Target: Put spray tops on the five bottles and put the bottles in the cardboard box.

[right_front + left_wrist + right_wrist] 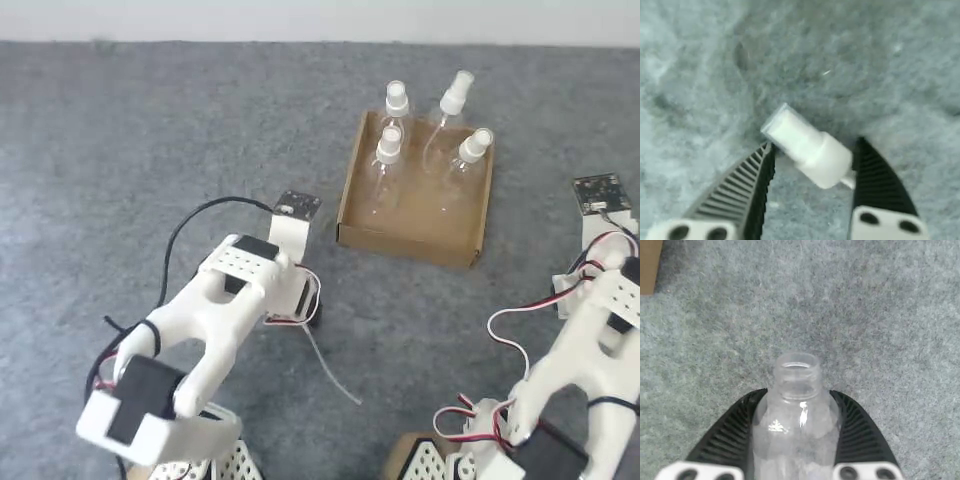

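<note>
**A:** Where's the last spray top point(807, 150)?

**B:** Crosswise between the jaws of the left gripper point(813, 145). Its fingers point(757, 175) look to be closing on it, one near the nozzle and one at the collar, above the grey tabletop point(150, 130). The thin tube point(335, 372) trails out below it.

**A:** And the bottle it belongs on?

**B:** The open bottle point(797, 405) is gripped at its shoulders by the right gripper point(797, 392), a finger pressed to each side and the neck bare. Four topped bottles point(385, 165) are in the box point(400, 243).

**A:** So how should the fitting go?

**B:** I'd turn the top so the tube points down and feed the tube into the neck first. The right arm should hold steady. Only then seat and twist the collar. With a sideways grip, the tube could catch on the rim
</note>
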`<action>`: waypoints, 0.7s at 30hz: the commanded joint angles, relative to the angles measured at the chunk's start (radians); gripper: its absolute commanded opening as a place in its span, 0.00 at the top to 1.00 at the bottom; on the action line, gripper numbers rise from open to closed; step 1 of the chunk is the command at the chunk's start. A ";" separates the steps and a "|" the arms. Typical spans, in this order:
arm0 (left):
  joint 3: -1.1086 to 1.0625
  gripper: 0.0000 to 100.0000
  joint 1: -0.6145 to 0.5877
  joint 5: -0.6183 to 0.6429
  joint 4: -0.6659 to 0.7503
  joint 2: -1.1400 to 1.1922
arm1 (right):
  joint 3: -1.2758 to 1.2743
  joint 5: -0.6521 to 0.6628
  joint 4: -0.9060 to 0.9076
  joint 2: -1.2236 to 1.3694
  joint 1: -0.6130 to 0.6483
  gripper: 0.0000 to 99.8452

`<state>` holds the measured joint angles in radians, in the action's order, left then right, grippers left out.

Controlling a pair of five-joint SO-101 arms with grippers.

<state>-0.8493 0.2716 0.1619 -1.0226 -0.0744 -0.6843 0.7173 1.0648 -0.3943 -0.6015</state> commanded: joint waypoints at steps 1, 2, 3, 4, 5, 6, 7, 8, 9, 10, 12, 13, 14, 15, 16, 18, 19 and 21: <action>0.081 0.86 -0.003 -0.028 0.015 0.051 | 0.006 0.012 0.010 -0.059 -0.010 0.95; 0.091 0.87 -0.003 -0.038 0.015 0.057 | 0.006 0.012 0.010 -0.059 -0.010 0.95; 0.104 0.88 -0.003 -0.049 0.015 0.060 | 0.006 0.012 0.010 -0.059 -0.010 0.95; 0.111 0.88 -0.003 -0.063 0.015 0.061 | 0.006 0.012 0.010 -0.059 -0.010 0.95; 0.120 0.88 -0.003 -0.078 0.015 0.061 | 0.006 0.012 0.008 -0.059 -0.010 0.95; 0.130 0.88 0.000 -0.100 0.015 0.066 | 0.006 0.012 0.007 -0.059 -0.010 0.95; 0.140 0.88 0.002 -0.133 0.015 0.069 | 0.006 0.012 0.005 -0.059 -0.010 0.95; 0.145 0.88 0.002 -0.176 0.015 0.069 | 0.006 0.012 0.005 -0.059 -0.010 0.95; 0.147 0.88 0.002 -0.230 0.014 0.069 | 0.006 0.012 0.004 -0.059 -0.010 0.95; 0.148 0.88 0.002 -0.288 0.011 0.069 | 0.006 0.012 0.004 -0.059 -0.010 0.95; 0.140 0.88 -0.005 -0.391 0.003 0.069 | 0.006 0.014 0.004 -0.059 -0.010 0.95; 0.137 0.88 -0.008 -0.425 -0.012 0.069 | 0.006 0.014 0.004 -0.059 -0.010 0.95; 0.136 0.88 -0.020 -0.436 -0.029 0.060 | 0.006 0.014 0.004 -0.059 -0.010 0.95; 0.137 0.88 -0.032 -0.425 -0.043 0.058 | 0.006 0.014 0.002 -0.059 -0.010 0.95; 0.147 0.86 -0.046 -0.411 -0.051 0.054 | 0.006 0.014 0.002 -0.059 -0.010 0.95; 0.159 0.82 -0.084 -0.377 -0.057 0.040 | 0.006 0.014 0.002 -0.059 -0.007 0.95; 0.165 0.79 -0.101 -0.370 -0.057 0.029 | 0.006 0.014 0.002 -0.059 -0.007 0.95; 0.177 0.75 -0.132 -0.359 -0.057 0.005 | 0.006 0.014 0.001 -0.059 -0.005 0.95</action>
<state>-0.7265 0.1949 -0.2248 -1.0702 -0.0023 -0.6843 0.7173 1.0648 -0.3943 -0.6015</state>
